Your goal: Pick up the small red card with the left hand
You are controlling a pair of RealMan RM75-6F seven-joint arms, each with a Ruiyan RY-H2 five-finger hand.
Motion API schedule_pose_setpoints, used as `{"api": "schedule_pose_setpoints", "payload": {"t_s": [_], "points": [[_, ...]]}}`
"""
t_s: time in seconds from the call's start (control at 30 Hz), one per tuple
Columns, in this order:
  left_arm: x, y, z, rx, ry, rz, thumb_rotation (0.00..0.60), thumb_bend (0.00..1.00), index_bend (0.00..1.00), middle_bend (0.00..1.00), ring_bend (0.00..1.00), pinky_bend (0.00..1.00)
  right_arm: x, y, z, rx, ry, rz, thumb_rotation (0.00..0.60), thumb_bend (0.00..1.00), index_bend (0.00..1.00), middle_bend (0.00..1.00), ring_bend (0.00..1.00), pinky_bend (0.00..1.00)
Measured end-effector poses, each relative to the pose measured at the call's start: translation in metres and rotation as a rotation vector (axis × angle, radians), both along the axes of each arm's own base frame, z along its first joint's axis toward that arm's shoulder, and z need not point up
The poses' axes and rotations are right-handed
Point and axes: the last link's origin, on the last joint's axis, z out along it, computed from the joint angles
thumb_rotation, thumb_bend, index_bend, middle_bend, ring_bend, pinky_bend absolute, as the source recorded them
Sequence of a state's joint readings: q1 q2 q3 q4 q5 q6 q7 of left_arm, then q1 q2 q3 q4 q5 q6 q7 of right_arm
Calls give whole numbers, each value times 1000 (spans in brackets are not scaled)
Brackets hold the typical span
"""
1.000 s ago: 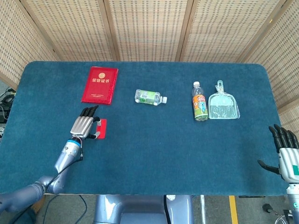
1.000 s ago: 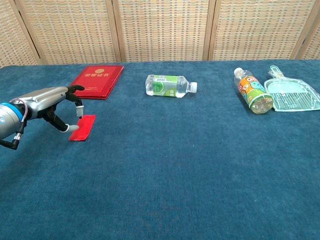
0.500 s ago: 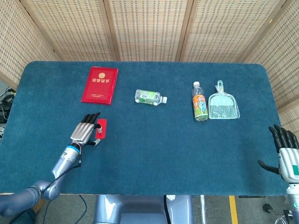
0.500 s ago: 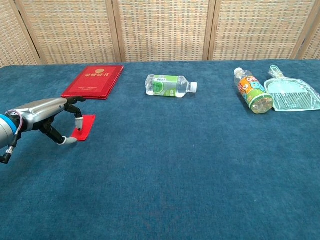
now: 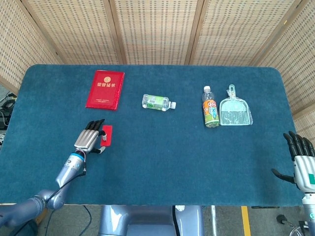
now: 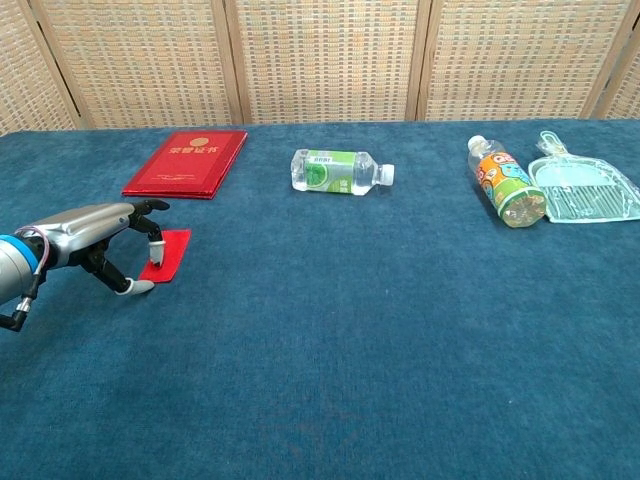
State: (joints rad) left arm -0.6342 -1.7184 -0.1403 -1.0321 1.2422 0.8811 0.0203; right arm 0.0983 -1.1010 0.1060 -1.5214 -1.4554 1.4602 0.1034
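The small red card (image 5: pixel 107 134) (image 6: pixel 170 250) lies low on the blue cloth at the left, below the big red booklet. My left hand (image 5: pixel 88 138) (image 6: pixel 90 230) sits at its left edge. One fingertip presses on the card's top and the thumb tip meets its near corner, but the card is not pinched yet. The other fingers arch above it. At the table's near right corner my right hand (image 5: pixel 300 158) hangs with fingers spread and nothing in it; only the head view shows it.
A red certificate booklet (image 5: pixel 105 89) (image 6: pixel 186 162) lies just beyond the card. A clear bottle with a green label (image 5: pixel 158 102) (image 6: pixel 340 171) lies mid-table. An orange-labelled bottle (image 5: pixel 210 108) (image 6: pixel 506 184) and a pale blue dustpan (image 5: pixel 235 110) (image 6: pixel 585 188) lie at the right.
My left hand has drawn back toward me from over the card to its left edge, and the thumb has closed in on the card's near corner. The card and right hand have stayed put.
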Motion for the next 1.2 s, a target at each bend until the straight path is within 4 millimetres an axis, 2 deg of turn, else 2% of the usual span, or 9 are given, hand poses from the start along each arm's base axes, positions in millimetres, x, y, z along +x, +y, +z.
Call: {"api": "schedule_pose_setpoints", "payload": {"t_s": [0.33,0.5,0.73,0.9,1.2], "points": [[1,4,-2,5,-6,6,600,457,537,0,0,0,1,0,0,8,-6,1,600,0,1,0,0,0],[1,6,-3,7,-10,11,600,465,561,0,0,0,1,1,0,10,-5,1,600,0,1,0,0,0],[0,5,-6,2,-21,21,600,465,663,0,0,0,1,0,0,13,-14,3,600,0,1,0,0,0],[0,6,-6,6,-24,24,600,485,683,0,0,0,1,0,0,18,-14,3,600,0,1,0,0,0],[13,12,2,40,-78,-17,600,515,725,0,0,0,1,0,-1,21,-18,3,600,0,2,0,0,0]]}}
